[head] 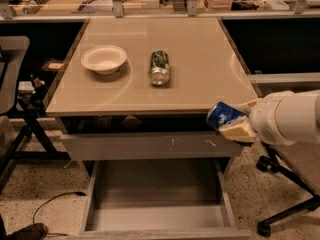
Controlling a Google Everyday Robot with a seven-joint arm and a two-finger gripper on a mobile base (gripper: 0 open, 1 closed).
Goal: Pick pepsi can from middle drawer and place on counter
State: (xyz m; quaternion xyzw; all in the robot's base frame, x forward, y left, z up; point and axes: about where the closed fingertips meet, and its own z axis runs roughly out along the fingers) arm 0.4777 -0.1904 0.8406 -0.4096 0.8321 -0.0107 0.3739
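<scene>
The pepsi can [223, 116], dark blue with a white mark, is held tilted in my gripper [234, 121] at the counter's front right corner, about level with its edge. The gripper's pale fingers [238, 130] are shut on the can, and the white arm comes in from the right. The middle drawer [156, 204] is pulled open below, its grey floor bare. The counter [200, 59] is a glossy beige square top above it.
A white bowl [104, 58] and a green-patterned silver can [159, 68] lying on its side rest on the counter. A grey drawer front with white scratches [150, 145] sits above the open drawer. Chair bases stand at left [20, 134] and right [287, 184].
</scene>
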